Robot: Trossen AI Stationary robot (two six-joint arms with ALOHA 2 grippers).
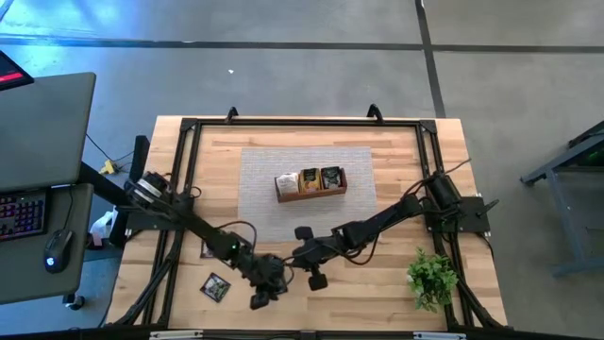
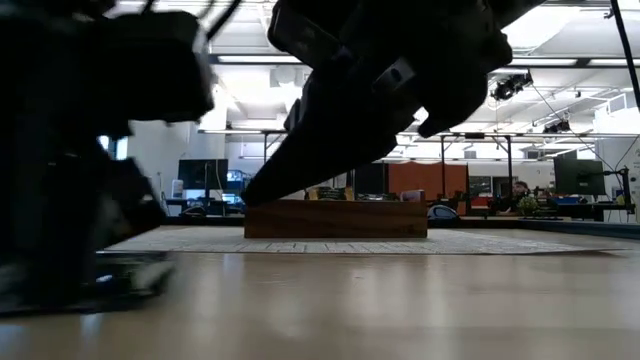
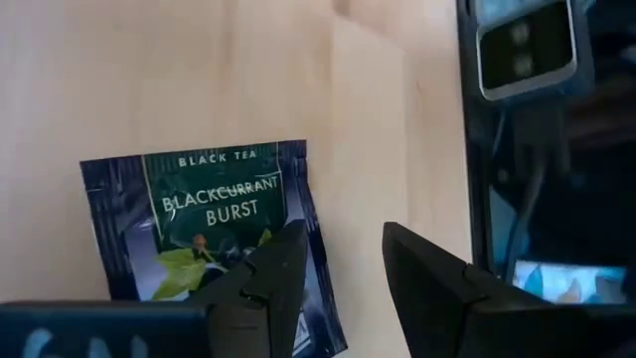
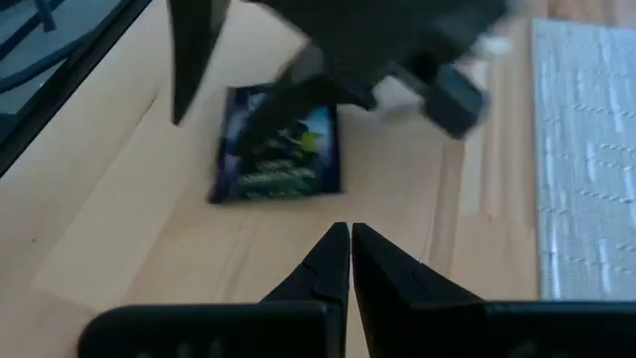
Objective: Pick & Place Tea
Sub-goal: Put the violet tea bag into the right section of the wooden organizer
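In the left wrist view a dark blue tea sachet (image 3: 199, 209) marked "Black Tea Blackcurrant Burst" lies flat on the wood. My left gripper (image 3: 343, 239) is open just over its corner, near the table's near edge (image 1: 264, 291). The right wrist view shows a dark sachet (image 4: 278, 149) beneath the left arm. From above, one dark sachet (image 1: 215, 286) lies left of that gripper. Another (image 1: 206, 248) is partly under the left arm. My right gripper (image 4: 350, 231) is shut and hovers just right of the left one (image 1: 297, 257). It touches nothing. The brown tray (image 1: 311, 195) holds several sachets. My left gripper has one finger (image 3: 283, 264) standing in front of the sachet's corner (image 3: 303, 214) and the other over bare wood beside it. Whether that finger touches the sachet, I cannot tell. The sachet lies flat on the table.
The tray stands on a grey mat (image 1: 274, 217) toward the far side and shows in the low view (image 2: 335, 218). A small green plant (image 1: 431, 277) stands near the near right corner. A black frame (image 1: 189, 127) runs round the tabletop. The two arms nearly meet at the near middle.
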